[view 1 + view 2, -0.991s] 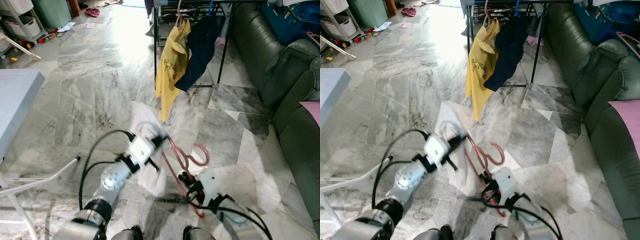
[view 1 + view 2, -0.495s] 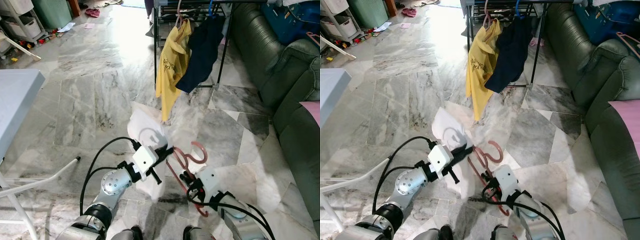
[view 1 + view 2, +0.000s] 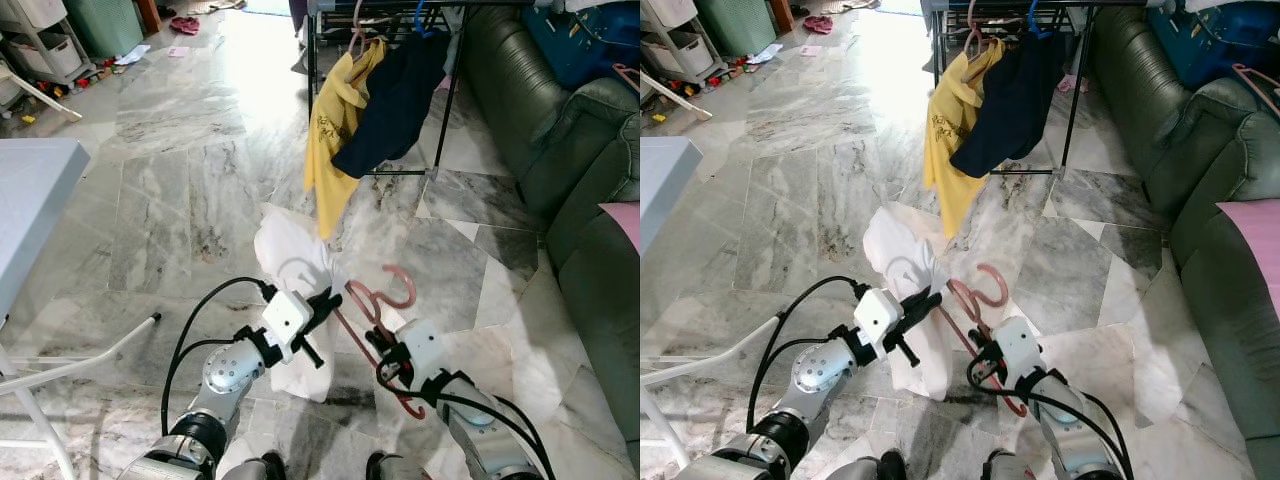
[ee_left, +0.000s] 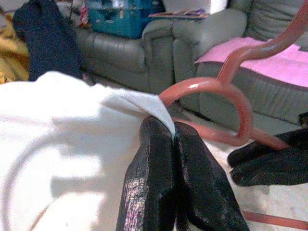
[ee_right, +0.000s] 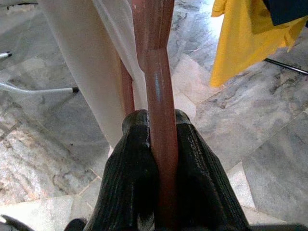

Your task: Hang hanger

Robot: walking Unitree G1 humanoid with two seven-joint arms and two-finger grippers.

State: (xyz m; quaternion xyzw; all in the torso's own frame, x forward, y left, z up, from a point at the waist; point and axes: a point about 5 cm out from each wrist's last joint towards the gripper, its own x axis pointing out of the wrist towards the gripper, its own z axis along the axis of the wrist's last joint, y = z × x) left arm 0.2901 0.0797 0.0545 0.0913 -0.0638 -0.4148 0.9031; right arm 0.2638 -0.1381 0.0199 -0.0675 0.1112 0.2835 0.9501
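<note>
Right pincer (image 3: 385,350) is clamped on the bar of a pink-red hanger (image 3: 362,305) — the right wrist view shows the bar squeezed between both black fingers (image 5: 130,183). From that grip the hanger rises up and away from the robot, its curved hook (image 3: 398,285) ending above the marble floor (image 3: 180,180).

Left pincer (image 3: 322,302), just beside the hanger on its left, is closed on a fold of a white garment (image 3: 290,255); in the left wrist view its two fingers (image 4: 159,168) press together with the cloth's edge caught between them. The garment hangs down from that pinch between the two arms and drapes against the hanger's bar.

Farther ahead stands a black clothes rack (image 3: 315,60) carrying a yellow shirt (image 3: 335,130) and a dark navy garment (image 3: 395,95), both on hangers — well apart from the pincers. A dark green sofa (image 3: 560,130) runs along the right side, with a pink cloth (image 3: 625,220) on its seat. At the left edge stands a pale grey desk (image 3: 30,200) on white legs.
</note>
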